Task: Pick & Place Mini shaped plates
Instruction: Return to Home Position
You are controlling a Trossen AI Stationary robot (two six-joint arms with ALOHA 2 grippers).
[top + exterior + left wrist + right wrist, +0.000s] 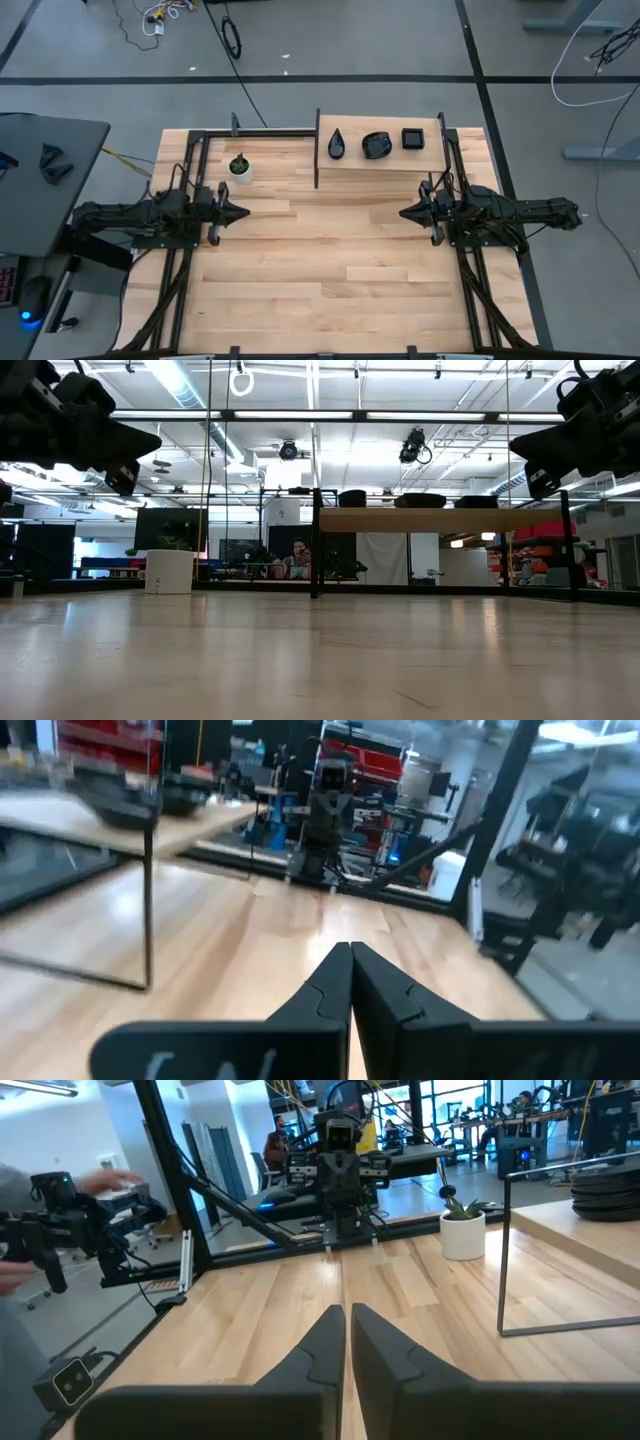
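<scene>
Left gripper [243,212] sits at the left side of the tabletop [330,270], pointing toward centre. In the low view it hangs above the wood, not touching it. Its fingers [322,1000] are pressed flat together along their length and hold nothing. Right gripper [404,213] mirrors it at the right side, in line with the left one, tips facing each other and well apart. Its fingers [318,1352] are likewise closed against each other, carrying nothing. The mini shaped plates [420,500] are on the raised shelf [350,172] at the far edge of the tabletop, right of centre. They form three black stacks in a row: drop-shaped stack [337,145] nearest the shelf's left upright, rounded stack [376,146] in the middle, square stack [413,139] at the right. The stacks stand near one another but apart. The low view shows them as dark low piles on the shelf top; the count per stack cannot be read. White pot [239,168] with a green plant stands on the tabletop left of the shelf, near the left gripper but clear of it.
</scene>
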